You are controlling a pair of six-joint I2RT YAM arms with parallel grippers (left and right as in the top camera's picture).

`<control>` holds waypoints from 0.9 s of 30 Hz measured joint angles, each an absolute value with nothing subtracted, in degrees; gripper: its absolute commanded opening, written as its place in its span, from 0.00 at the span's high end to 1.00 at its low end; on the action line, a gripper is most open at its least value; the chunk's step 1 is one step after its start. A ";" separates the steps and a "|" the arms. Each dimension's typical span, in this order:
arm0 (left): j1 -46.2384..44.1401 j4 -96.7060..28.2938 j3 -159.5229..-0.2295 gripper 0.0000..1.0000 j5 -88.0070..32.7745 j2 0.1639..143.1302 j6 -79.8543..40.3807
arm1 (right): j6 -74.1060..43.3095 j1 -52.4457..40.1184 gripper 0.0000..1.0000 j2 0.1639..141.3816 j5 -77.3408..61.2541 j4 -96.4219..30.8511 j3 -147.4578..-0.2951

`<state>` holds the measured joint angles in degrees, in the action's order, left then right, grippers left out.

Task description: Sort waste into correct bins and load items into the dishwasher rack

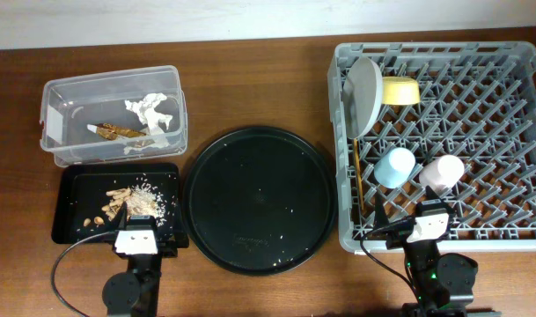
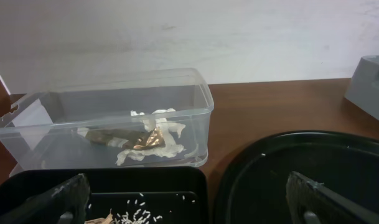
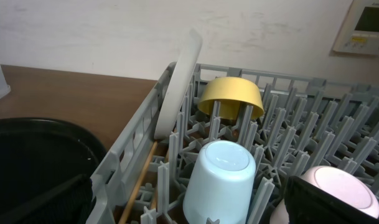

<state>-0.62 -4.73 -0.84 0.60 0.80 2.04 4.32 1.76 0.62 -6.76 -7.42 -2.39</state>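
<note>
As both arms sit low at the near edge of the counter (image 1: 250, 88), here's the count. The dishwasher rack (image 1: 444, 50) holds one plate (image 1: 364, 95), one yellow bowl (image 1: 400, 90), two cups, blue cup (image 1: 394, 166) and pink cup (image 1: 441, 173), plus one pair of chopsticks (image 1: 362, 180).

On the left there are two bins. The clear tub (image 1: 109, 81) has the white tissue (image 1: 153, 110) and one foil wrapper (image 1: 118, 131). The black tray (image 1: 74, 189) has the crumbly food scraps (image 1: 127, 201). One round black tray (image 1: 259, 198) sits between the bins and the rack.

The left gripper (image 2: 188, 199) hovers over the black tray's near edge and aims at the tub, fingers wide apart and holding nothing. The right gripper (image 3: 189, 202) is at the rack's near-left corner and looks into it, also spread and empty.

The plate stands on edge by the rack's left wall. The chopsticks lie along that wall, long axis running near to far. Both cups are base up, and the bowl is tipped mouth-down over the pegs. The wrapper lies left to right, its white end to the left.
</note>
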 measured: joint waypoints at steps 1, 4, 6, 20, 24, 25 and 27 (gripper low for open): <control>-0.62 -4.73 -0.84 0.01 0.60 0.80 2.22 | 4.34 1.76 0.01 0.62 -6.76 -7.42 -2.39; -0.62 -4.73 -0.84 0.01 0.60 0.80 2.44 | 4.32 1.76 0.01 0.62 -6.76 -7.42 -2.39; -0.62 -4.75 -0.84 0.01 0.60 0.80 2.46 | 4.34 1.76 0.01 0.62 -6.76 -7.42 -2.39; -0.62 -4.75 -0.84 0.01 0.60 0.80 2.61 | 4.34 1.76 0.01 0.62 -6.76 -7.42 -2.39; -0.62 -4.73 -0.84 0.01 0.60 0.80 2.61 | 4.32 1.76 0.01 0.62 -6.76 -7.42 -2.39; -0.62 -4.73 -0.84 0.01 0.60 0.80 2.61 | 4.36 1.76 0.01 0.62 -6.76 -7.42 -2.39; -0.62 -4.73 -0.84 0.01 0.60 0.80 2.61 | 4.32 1.76 0.01 0.62 -6.76 -7.42 -2.39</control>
<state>-0.62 -4.73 -0.84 0.60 0.80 2.61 4.32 1.76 0.62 -6.76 -7.42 -2.39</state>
